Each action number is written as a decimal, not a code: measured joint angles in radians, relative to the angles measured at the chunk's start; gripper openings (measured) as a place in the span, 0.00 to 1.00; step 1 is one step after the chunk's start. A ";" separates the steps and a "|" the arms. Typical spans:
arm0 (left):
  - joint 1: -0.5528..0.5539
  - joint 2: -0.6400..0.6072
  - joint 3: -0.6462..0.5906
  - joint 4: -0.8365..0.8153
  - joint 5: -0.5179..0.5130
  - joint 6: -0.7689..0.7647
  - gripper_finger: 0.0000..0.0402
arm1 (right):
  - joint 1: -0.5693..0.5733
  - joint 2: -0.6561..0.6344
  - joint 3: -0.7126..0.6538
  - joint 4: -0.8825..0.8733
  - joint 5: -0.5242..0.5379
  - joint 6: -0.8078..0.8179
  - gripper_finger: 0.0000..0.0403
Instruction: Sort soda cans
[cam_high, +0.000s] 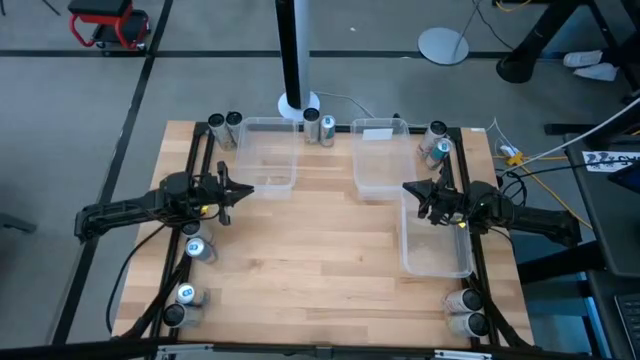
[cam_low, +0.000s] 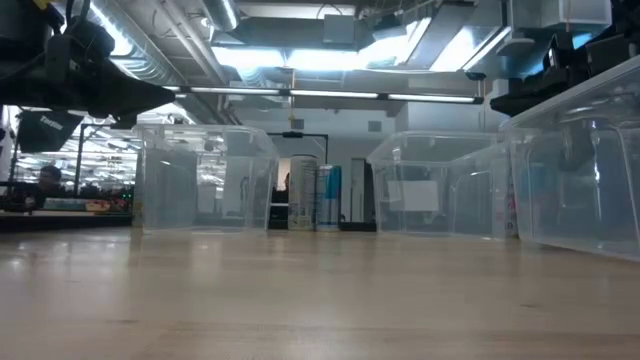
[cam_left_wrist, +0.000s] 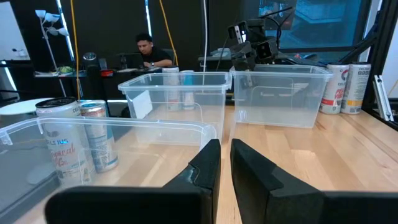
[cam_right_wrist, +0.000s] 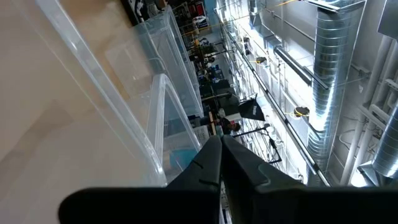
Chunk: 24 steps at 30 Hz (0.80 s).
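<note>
The soda cans stand upright on their bases in small groups around the table's edge: at the far left corner (cam_high: 225, 130), the far middle (cam_high: 318, 127), the far right (cam_high: 437, 143), the left edge (cam_high: 198, 248), the near left (cam_high: 182, 300) and the near right (cam_high: 465, 310). My left gripper (cam_high: 240, 190) hovers level above the table's left part, shut and holding nothing, beside the far left bin (cam_high: 268, 155). My right gripper (cam_high: 410, 188) hovers level at the right, shut and holding nothing, over the edge of the right bin (cam_high: 435, 235).
Three clear plastic bins stand on the wooden table: two at the far side (cam_high: 268, 155) (cam_high: 385, 155) and one along the right (cam_high: 435, 235). A black post (cam_high: 292, 50) rises behind the far edge. A person (cam_left_wrist: 148, 50) sits beyond the table. Bare wood (cam_high: 310, 260) lies in the middle and near part.
</note>
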 joint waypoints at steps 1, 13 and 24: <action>0.000 0.000 0.000 0.000 0.000 0.000 0.08 | 0.000 0.000 0.000 0.000 0.000 0.000 0.03; 0.000 0.000 0.000 0.000 0.000 0.000 0.08 | 0.000 0.000 0.000 0.000 0.001 0.000 0.03; 0.000 0.000 0.000 0.000 0.000 0.000 0.08 | 0.000 0.000 0.000 0.001 0.017 0.000 0.03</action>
